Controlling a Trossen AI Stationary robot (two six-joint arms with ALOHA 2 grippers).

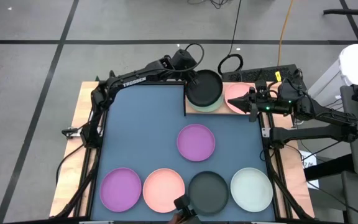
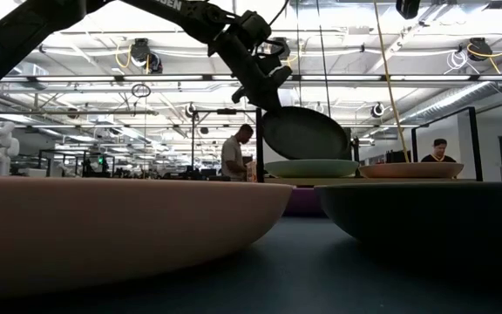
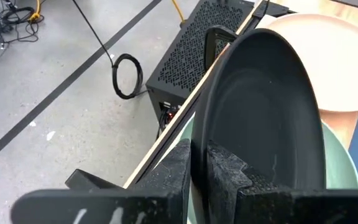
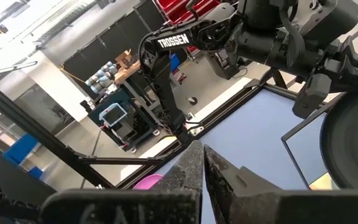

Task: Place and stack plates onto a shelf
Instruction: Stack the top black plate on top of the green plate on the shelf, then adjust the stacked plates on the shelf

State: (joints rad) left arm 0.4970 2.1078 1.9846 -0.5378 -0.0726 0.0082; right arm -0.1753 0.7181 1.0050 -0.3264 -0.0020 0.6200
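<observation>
Two plates are sitting at the shelf [image 1: 194, 111] so far. The left claw [image 1: 194, 79] is gripping the black plate [image 1: 204, 88] by its rim, holding it tilted, far edge dipping over the mint plate [image 2: 312, 167]. The pink plate [image 1: 236, 95] is lying flat beside them. The right claw [image 1: 251, 101] is waiting clenched and empty over it. Five plates are lying on the table [image 1: 142, 130], unplaced: purple, pink, black, mint, and one purple plate [image 1: 196, 142] nearer the shelf.
</observation>
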